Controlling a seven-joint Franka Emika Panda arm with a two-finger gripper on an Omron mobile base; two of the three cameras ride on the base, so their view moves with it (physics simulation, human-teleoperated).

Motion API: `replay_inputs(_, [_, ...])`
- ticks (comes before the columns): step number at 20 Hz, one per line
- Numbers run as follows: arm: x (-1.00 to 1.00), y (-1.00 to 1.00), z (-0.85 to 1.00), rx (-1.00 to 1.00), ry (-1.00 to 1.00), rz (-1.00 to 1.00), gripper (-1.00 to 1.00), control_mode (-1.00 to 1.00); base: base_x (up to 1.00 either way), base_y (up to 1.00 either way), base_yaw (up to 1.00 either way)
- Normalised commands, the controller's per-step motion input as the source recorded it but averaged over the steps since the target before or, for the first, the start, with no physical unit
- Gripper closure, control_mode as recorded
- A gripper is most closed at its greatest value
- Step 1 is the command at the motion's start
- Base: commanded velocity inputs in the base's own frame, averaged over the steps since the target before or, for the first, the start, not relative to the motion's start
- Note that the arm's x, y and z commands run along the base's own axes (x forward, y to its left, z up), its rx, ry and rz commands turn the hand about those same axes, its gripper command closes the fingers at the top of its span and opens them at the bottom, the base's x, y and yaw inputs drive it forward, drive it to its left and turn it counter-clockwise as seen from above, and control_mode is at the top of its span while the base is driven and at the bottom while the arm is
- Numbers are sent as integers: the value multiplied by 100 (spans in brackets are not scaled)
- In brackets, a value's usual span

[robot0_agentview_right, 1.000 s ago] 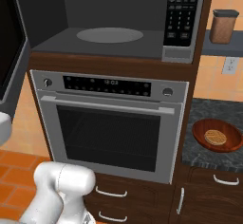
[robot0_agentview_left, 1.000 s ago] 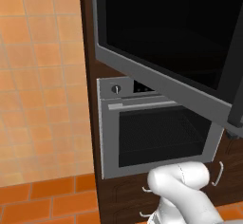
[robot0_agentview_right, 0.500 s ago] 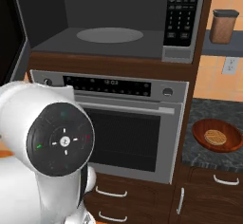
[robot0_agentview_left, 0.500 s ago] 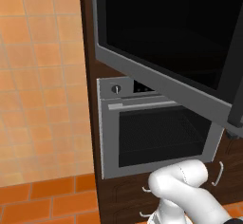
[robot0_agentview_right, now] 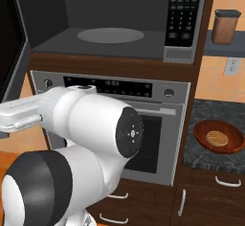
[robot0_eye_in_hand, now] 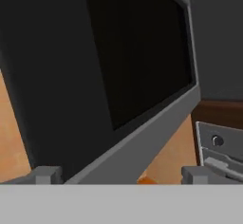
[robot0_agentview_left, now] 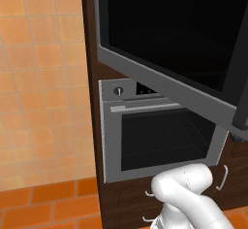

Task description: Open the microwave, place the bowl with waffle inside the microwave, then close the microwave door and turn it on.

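Observation:
The microwave (robot0_agentview_right: 110, 33) stands open, showing its dark cavity and round turntable, with the keypad (robot0_agentview_right: 184, 14) to the right. The microwave door (robot0_agentview_left: 169, 34) is swung out to the left, black glass in a grey frame, and its dark bar handle (robot0_agentview_left: 240, 73) is at the free edge. My gripper (robot0_eye_in_hand: 121, 174) is open and empty, close to the door panel (robot0_eye_in_hand: 137, 52), and only the right fingertip shows below the door's grey lower edge. The brown bowl (robot0_agentview_right: 201, 133) holding the waffle (robot0_agentview_right: 217, 137) sits on the dark counter to the right, far from the gripper.
The steel oven (robot0_agentview_right: 158, 139) sits under the microwave, also seen as the oven (robot0_agentview_left: 160, 136). My arm's big white elbow (robot0_agentview_right: 95, 129) is in front of the oven. A brown canister (robot0_agentview_right: 225, 26) stands on a shelf at the upper right. The orange tiled wall (robot0_agentview_left: 38, 77) is on the left.
In the right base view my arm has swung up from low at the bottom into the foreground, with a link reaching left toward the door. The door, bowl and oven have not moved.

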Motion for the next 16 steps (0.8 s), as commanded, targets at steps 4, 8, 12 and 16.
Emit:
replay_inputs(4, [54, -2, -3, 6, 0, 2, -100, -100, 0, 0, 0])
replay_inputs(8, [59, -5, -1, 13, 2, 11, -100, -100, 0, 0, 0])
replay_inputs(12, [49, 20, -1, 7, 4, 3, -100, -100, 0, 0, 0])
replay_inputs(16, [5, 43, 0, 2, 0, 0, -100, -100, 0, 0, 0])
